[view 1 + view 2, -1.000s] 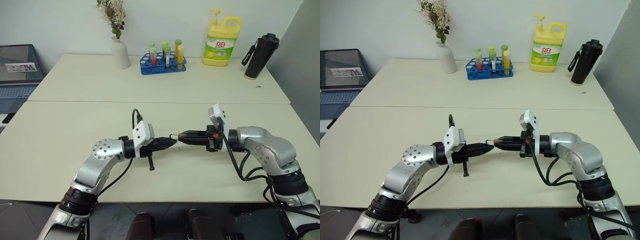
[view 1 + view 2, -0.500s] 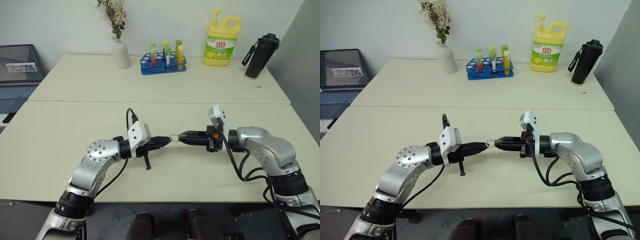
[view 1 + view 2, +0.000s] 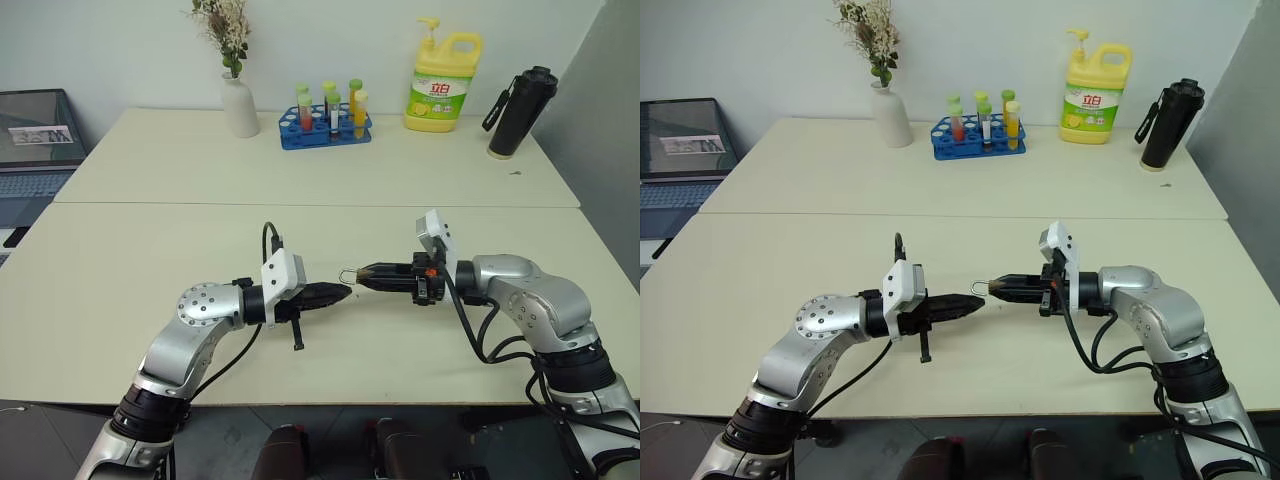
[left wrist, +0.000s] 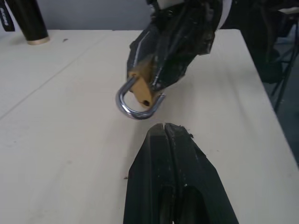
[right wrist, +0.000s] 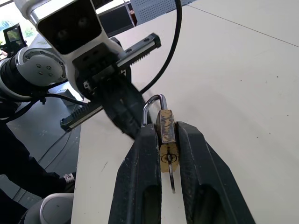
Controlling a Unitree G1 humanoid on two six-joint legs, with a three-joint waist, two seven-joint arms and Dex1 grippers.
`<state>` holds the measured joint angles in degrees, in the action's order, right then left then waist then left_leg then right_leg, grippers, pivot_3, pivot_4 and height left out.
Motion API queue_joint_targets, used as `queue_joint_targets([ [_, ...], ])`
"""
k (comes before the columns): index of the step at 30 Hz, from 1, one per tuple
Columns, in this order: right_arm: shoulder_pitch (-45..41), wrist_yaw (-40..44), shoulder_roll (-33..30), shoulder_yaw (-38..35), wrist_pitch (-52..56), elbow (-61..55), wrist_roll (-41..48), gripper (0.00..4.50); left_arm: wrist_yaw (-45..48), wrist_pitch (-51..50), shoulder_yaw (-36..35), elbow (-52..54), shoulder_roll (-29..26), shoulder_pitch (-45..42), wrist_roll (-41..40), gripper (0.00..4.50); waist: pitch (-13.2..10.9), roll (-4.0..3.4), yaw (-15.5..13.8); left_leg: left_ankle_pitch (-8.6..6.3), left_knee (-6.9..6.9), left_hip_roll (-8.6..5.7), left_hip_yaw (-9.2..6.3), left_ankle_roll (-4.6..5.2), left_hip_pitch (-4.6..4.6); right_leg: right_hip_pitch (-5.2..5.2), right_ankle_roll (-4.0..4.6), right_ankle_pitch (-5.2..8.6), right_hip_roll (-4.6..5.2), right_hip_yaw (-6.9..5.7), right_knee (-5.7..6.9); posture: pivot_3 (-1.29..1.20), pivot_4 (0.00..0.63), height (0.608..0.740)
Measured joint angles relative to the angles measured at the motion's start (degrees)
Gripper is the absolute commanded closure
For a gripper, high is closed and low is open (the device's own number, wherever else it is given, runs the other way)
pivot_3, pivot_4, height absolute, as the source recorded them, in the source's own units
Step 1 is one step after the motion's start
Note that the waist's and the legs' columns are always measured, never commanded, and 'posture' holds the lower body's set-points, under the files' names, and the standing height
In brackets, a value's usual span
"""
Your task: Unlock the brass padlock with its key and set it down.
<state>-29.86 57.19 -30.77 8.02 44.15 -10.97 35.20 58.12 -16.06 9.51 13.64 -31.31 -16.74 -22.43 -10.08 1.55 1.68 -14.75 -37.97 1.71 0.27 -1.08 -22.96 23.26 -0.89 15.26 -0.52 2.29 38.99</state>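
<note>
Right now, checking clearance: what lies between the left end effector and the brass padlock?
Nothing: a bare gap above the cream table separates the shut left end effector from the small brass padlock, per the left wrist view.

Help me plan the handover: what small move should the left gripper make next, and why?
Probably open the left gripper and ease it toward the padlock. It is shut and sits short of the lock, which the right gripper holds with the loop facing it.
</note>
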Motion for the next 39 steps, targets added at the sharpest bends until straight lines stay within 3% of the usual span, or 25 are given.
queue_joint_targets([
  [7,0.03,0.0,0.03,0.0,0.0,0.0,-0.03,4.33,-1.42,-7.04,-2.14,3.76,0.28,-2.25,-5.68,4.5,0.0,0.01,0.0,0.0,0.0,-0.01,0.01,0.0,0.0,0.0,-0.17,0.1,0.0,0.02,0.0,0.0,0.15,0.74],
  [23,0.6,0.16,0.04,0.09,0.04,-0.02,-0.08,4.33,-5.06,-9.79,-3.87,3.84,2.36,-4.13,-7.01,4.5,-0.01,0.01,-0.01,0.0,0.0,-0.01,0.0,0.0,0.0,0.0,-0.17,0.1,0.0,0.02,-0.01,0.0,0.15,0.74],
  [34,1.31,0.2,0.04,0.1,0.1,-0.15,-0.07,4.33,-5.16,-8.76,-4.56,3.11,2.41,-4.58,-6.54,4.5,-0.01,0.01,-0.02,0.0,0.0,-0.01,0.01,0.0,0.0,0.0,-0.17,0.1,0.0,0.02,-0.01,0.0,0.15,0.74],
  [39,1.32,0.2,0.03,0.1,0.12,-0.18,-0.05,4.33,-6.47,-1.23,-5.43,-3.7,0.69,-5.85,0.18,4.5,-0.01,0.01,-0.02,0.0,0.0,-0.01,0.01,0.0,0.01,0.0,-0.17,0.1,-0.01,0.02,-0.01,0.0,0.15,0.74],
])
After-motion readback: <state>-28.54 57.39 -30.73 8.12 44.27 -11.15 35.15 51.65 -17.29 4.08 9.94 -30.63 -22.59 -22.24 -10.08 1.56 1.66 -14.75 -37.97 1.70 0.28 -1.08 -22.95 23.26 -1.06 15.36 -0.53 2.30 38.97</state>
